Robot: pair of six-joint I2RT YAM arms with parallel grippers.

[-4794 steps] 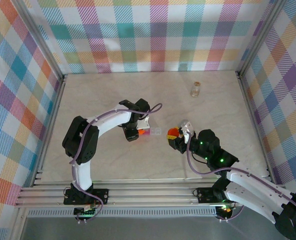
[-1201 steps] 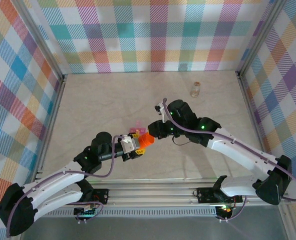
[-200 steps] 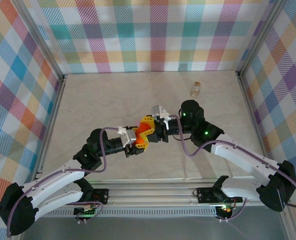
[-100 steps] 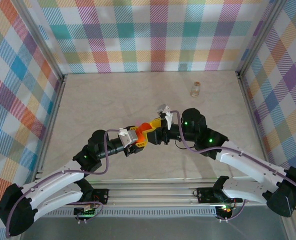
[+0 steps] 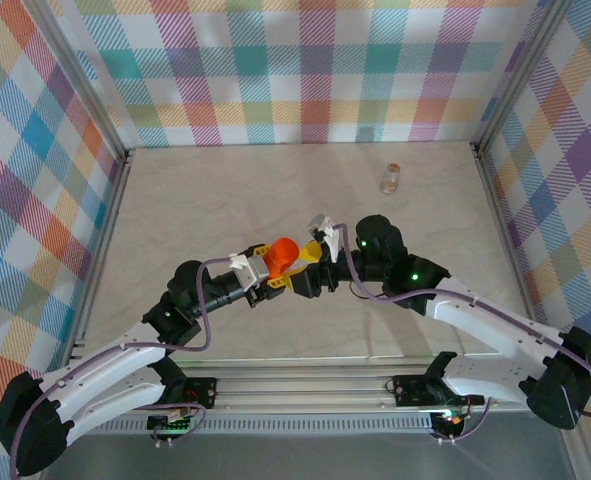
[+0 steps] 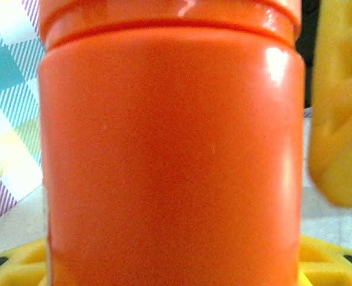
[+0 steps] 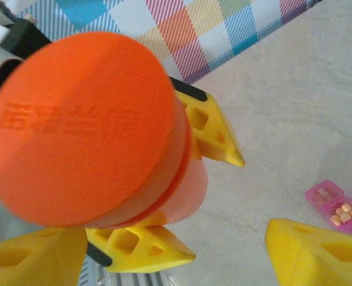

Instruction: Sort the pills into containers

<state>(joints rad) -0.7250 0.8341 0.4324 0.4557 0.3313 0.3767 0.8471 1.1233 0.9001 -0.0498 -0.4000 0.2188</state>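
The right gripper [image 5: 311, 270] is closing from wide open near the cap [image 7: 80, 128], and the orange bottle [image 5: 281, 254] has tipped up a touch. The left gripper [image 5: 272, 268] clamps the bottle's body, whose long axis runs mostly upward, cap end up. The cap looks like the right arm's job. The pink pill box [image 7: 338, 208] sits on the table [image 5: 195, 200] below, with pills [image 7: 342, 214] showing in one compartment.

Left arm [image 5: 105, 372] and right arm [image 5: 495, 322]: white link shells, black joint housings, a lilac cable along each. Green lights glow on the right arm. Left gripper [image 5: 278, 266] and right gripper [image 5: 311, 264]: yellow fingers [image 7: 134, 245] with cut-out pockets.
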